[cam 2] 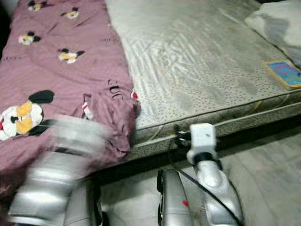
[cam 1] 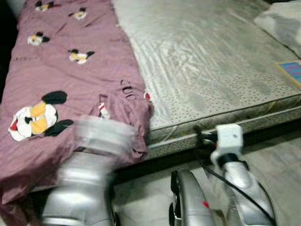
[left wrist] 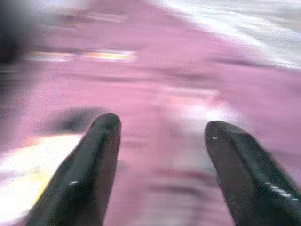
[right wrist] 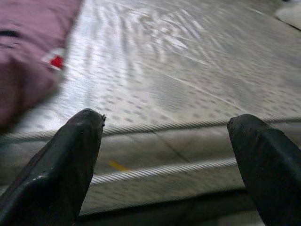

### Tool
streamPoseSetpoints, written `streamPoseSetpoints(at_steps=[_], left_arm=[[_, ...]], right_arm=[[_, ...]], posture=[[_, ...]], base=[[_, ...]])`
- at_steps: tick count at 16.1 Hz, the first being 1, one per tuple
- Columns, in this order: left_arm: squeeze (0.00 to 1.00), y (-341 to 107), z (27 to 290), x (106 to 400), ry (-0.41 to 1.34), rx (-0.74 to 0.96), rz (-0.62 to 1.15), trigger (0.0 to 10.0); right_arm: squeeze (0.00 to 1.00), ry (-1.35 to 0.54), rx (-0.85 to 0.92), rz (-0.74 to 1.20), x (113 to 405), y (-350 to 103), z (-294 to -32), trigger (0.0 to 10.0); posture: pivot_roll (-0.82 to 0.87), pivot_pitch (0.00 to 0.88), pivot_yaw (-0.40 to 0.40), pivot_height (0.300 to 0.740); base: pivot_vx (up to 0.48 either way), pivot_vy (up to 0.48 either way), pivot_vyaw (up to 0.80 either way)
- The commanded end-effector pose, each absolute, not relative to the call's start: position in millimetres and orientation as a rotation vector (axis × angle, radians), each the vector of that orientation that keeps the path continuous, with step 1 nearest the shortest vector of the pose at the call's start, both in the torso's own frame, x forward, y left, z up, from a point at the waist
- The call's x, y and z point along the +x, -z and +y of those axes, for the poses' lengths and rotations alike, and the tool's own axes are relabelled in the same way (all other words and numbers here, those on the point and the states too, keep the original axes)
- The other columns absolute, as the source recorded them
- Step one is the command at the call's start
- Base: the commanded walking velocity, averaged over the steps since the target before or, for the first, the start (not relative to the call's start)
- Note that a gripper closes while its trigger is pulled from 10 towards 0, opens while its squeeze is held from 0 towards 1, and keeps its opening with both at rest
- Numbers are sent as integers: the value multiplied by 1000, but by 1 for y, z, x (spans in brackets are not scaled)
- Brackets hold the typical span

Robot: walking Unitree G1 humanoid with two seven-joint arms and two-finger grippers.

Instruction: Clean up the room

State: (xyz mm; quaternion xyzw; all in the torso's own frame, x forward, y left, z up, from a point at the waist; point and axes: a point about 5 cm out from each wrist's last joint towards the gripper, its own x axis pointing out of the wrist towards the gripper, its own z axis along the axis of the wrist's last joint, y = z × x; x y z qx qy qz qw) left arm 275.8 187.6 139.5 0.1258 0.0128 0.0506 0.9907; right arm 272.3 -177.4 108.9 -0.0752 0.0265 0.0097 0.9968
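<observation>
A mauve blanket (cam 1: 70, 84) printed with cartoon mice covers the left half of a bed, and its near corner (cam 1: 129, 117) hangs bunched over the mattress edge. The bare grey mattress (cam 1: 211, 61) fills the right half. My left arm (cam 1: 91, 165) is blurred at the lower left, over the blanket's near edge. In the left wrist view, my left gripper (left wrist: 162, 127) is open just above the blanket (left wrist: 188, 70), with nothing between its fingers. My right arm (cam 1: 230, 146) reaches toward the mattress's front edge (right wrist: 164, 127). My right gripper (right wrist: 168, 120) is open and empty in front of that edge.
A colourful flat book (cam 1: 290, 70) lies near the mattress's right front corner, and a pale pillow (cam 1: 282, 21) sits at the far right. Pale floor (cam 1: 282, 160) runs along the bed's front. A dark gap (cam 1: 169, 162) lies under the bed.
</observation>
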Motion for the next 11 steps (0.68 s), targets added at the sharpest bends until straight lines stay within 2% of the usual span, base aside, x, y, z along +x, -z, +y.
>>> streamPoseSetpoints(at_steps=[1,3,6,8,11], left_arm=[[1000,-135,177,271,-101,223,14,10000],[1000,-134,205,265,-227,234,9,10000],[1000,-120,229,274,-299,198,51,10000],[1000,-117,231,289,-279,181,62,10000],[1000,-116,214,319,-187,159,49,10000]], right_arm=[[0,-41,-135,50,273,-108,-171,10000],[0,-36,-139,58,273,-106,-173,10000],[0,-34,-143,55,272,-106,-175,10000],[0,-32,-149,52,270,-107,-177,10000],[0,-24,-161,54,265,-109,-181,10000]], posture=[[-7,118,20,557],[-2,120,20,557],[-12,131,10,557],[-19,139,4,557],[-49,168,0,557]], base=[[0,0,0],[0,0,0],[0,0,0],[0,0,0],[0,0,0]])
